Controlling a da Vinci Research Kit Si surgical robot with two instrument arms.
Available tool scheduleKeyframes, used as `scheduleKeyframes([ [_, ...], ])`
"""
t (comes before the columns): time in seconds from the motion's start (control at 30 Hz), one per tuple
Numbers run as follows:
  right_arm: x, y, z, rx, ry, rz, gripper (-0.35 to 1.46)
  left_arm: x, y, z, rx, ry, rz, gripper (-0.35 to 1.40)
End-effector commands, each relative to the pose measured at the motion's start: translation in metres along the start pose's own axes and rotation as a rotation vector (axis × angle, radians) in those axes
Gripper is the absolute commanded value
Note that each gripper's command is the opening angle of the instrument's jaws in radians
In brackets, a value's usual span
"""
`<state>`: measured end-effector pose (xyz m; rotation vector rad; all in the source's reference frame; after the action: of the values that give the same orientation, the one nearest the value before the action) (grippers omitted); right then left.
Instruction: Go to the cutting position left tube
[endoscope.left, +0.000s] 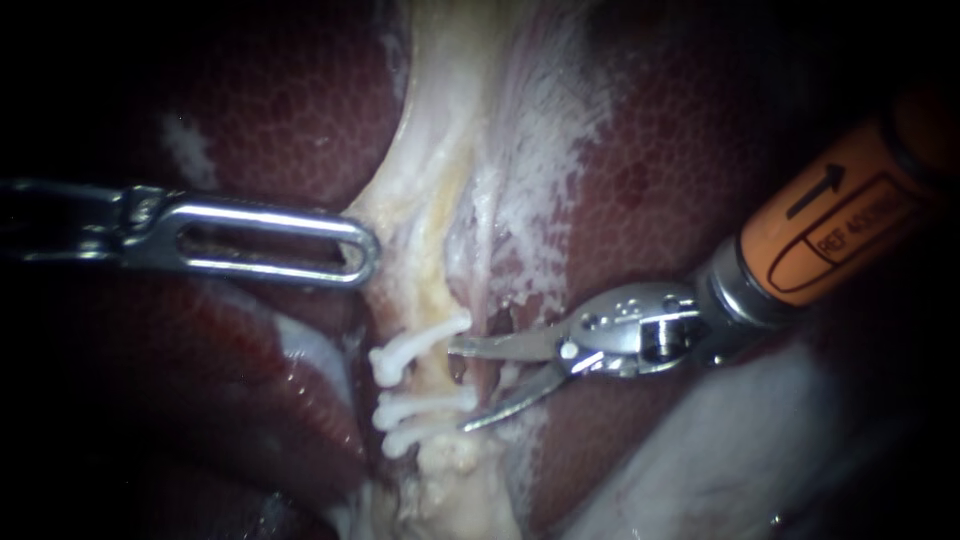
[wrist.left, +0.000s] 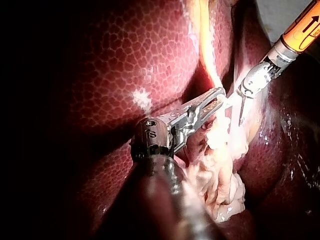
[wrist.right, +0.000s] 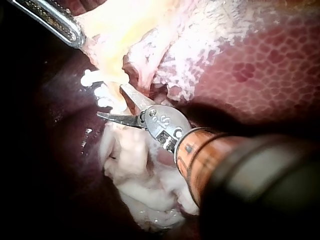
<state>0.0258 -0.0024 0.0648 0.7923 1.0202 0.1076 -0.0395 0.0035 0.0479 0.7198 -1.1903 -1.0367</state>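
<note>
Straddling the clipped tube (endoscope.left: 437, 372) with its blades parted, the right instrument (endoscope.left: 458, 387) sits among three white clips (endoscope.left: 415, 345), the middle clip lying between the blades. The left instrument (endoscope.left: 365, 250) has its jaws clamped on pale tissue (endoscope.left: 400, 215) higher up, beside the dark red liver (endoscope.left: 300, 100).

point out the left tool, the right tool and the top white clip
left tool (endoscope.left: 368, 252): endoscope view, its rounded tip
right tool (endoscope.left: 458, 388): endoscope view, midway between its open jaw tips
top white clip (endoscope.left: 420, 340): endoscope view, middle of its bar
</note>
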Motion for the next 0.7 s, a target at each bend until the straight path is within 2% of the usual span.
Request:
scheduleKeyframes([
  [0.03, 0.0001, 0.0, 0.0001, -0.002, 0.002, 0.0, 1.36, 0.0, 0.0, 0.0, 0.0, 0.0, 0.0, -0.35],
  [0.37, 0.0008, 0.0005, 0.0006, 0.001, 0.021, -0.002, 1.28, 0.0, 0.0, 0.0, 0.0, 0.0, 0.0, -0.35],
  [0.7, 0.0011, 0.0007, 0.0008, 0.005, 0.038, 0.085, 1.04, 0.0, 0.0, 0.0001, -0.003, -0.001, 0.001, -0.35],
])
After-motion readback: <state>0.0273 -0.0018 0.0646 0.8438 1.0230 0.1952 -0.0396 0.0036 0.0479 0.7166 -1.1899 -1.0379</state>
